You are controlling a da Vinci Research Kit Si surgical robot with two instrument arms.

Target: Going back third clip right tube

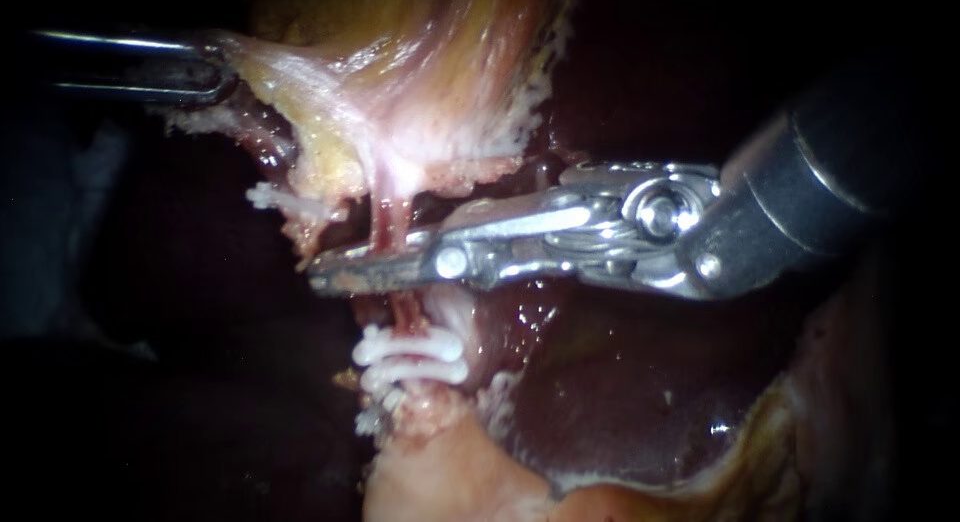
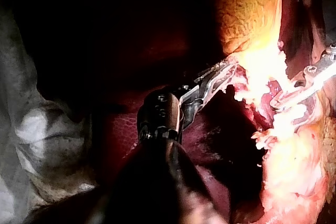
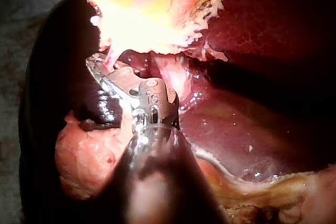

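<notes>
The right instrument (image 1: 335, 269) lies across the tube (image 1: 388, 222), its tip just past it; whether it is parted or closed on the tube cannot be told. Just below it, two white clips (image 1: 412, 348) sit stacked on the same tube, touching each other. Dark red liver (image 1: 610, 382) lies beneath the shaft. Up at the far side, the left instrument (image 1: 215, 72) has its jaws clamped on the edge of the pale tissue (image 1: 420, 112) above the tube.

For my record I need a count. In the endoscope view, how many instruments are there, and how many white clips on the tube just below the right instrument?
Instruments: 2, left instrument and right instrument
White clips: 2
Total: 4
</notes>
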